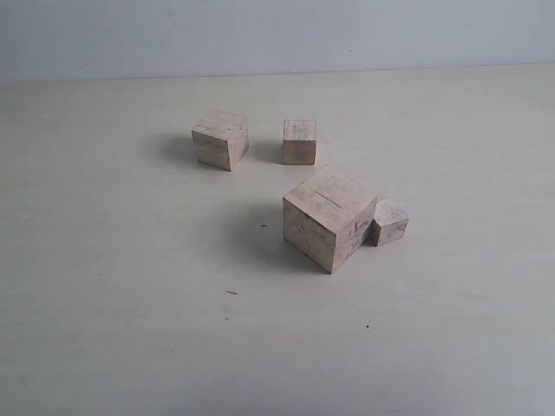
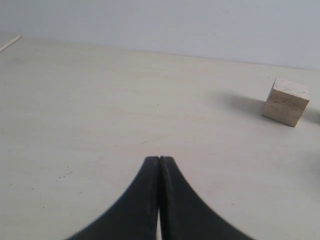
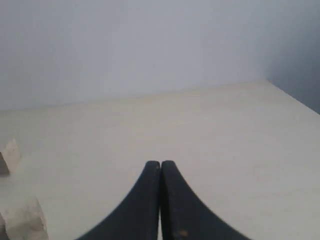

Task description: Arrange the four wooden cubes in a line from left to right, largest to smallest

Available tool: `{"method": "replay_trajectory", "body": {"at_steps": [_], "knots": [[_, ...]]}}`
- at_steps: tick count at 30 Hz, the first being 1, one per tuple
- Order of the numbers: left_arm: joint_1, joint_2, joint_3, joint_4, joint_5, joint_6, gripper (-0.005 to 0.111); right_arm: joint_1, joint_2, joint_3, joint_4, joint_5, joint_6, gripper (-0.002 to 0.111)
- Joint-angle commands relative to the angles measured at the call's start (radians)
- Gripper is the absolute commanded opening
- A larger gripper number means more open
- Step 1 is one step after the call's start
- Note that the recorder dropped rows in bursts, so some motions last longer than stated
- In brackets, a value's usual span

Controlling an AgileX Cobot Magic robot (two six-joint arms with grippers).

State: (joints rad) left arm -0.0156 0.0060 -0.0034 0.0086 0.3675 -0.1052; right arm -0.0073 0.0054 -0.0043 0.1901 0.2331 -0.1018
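Note:
Four pale wooden cubes rest on the light table (image 1: 130, 329). The largest cube (image 1: 329, 217), with a thin crack line on top, stands near the middle, and the smallest cube (image 1: 389, 222) touches its right side. Farther back sit a mid-size cube (image 1: 220, 138) and a slightly smaller cube (image 1: 299, 141). Neither arm shows in the exterior view. My left gripper (image 2: 159, 159) is shut on nothing, with one cube (image 2: 285, 101) off to its side. My right gripper (image 3: 160, 163) is shut and empty; parts of two cubes (image 3: 25, 220) (image 3: 10, 155) show at that view's edge.
A pale wall (image 1: 277, 35) rises behind the table's back edge. In the right wrist view the table's far edge (image 3: 295, 102) lies well back, with a darker stretch of wall at the right.

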Motion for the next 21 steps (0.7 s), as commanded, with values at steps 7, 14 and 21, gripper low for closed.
{"method": "replay_trajectory", "body": {"at_steps": [7,14,21], "knots": [[-0.006,-0.006,0.003,-0.009,-0.011,0.001,0.000,-0.004,-0.005,0.004,0.122,-0.180,-0.002,0.000],[-0.006,-0.006,0.003,-0.009,-0.011,0.001,0.000,-0.004,-0.005,0.004,0.185,-0.445,0.066,0.000],[-0.006,-0.006,0.003,-0.009,-0.011,0.001,0.000,-0.004,0.013,-0.229,0.191,-0.281,0.102,0.000]]}}
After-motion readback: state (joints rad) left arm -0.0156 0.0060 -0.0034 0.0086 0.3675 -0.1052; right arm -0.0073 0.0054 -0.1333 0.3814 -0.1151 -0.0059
